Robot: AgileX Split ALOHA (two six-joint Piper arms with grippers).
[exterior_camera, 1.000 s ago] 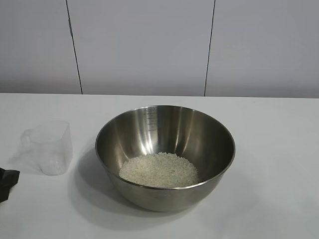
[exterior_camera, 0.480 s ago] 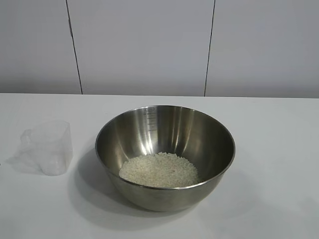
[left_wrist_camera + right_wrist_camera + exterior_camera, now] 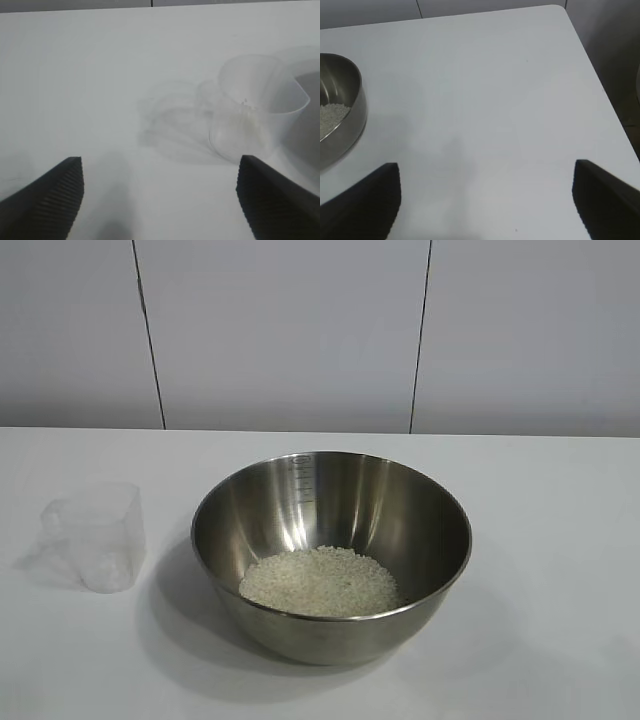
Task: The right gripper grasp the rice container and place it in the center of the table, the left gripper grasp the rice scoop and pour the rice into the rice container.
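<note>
A pale grey wall [image 3: 290, 335] stands behind the tabletop's far edge, built of flat panels. Two thin dark vertical seams divide it: one seam [image 3: 148, 335] rises above the far edge toward the left, leaning slightly, and another seam [image 3: 420, 335] rises toward the right, nearly straight. The wall meets the far edge along a level line. In the right wrist view, a dark grey floor [image 3: 615, 60] shows beyond the tabletop's rounded corner and side edge. What lies farther off on it cannot be made out.
</note>
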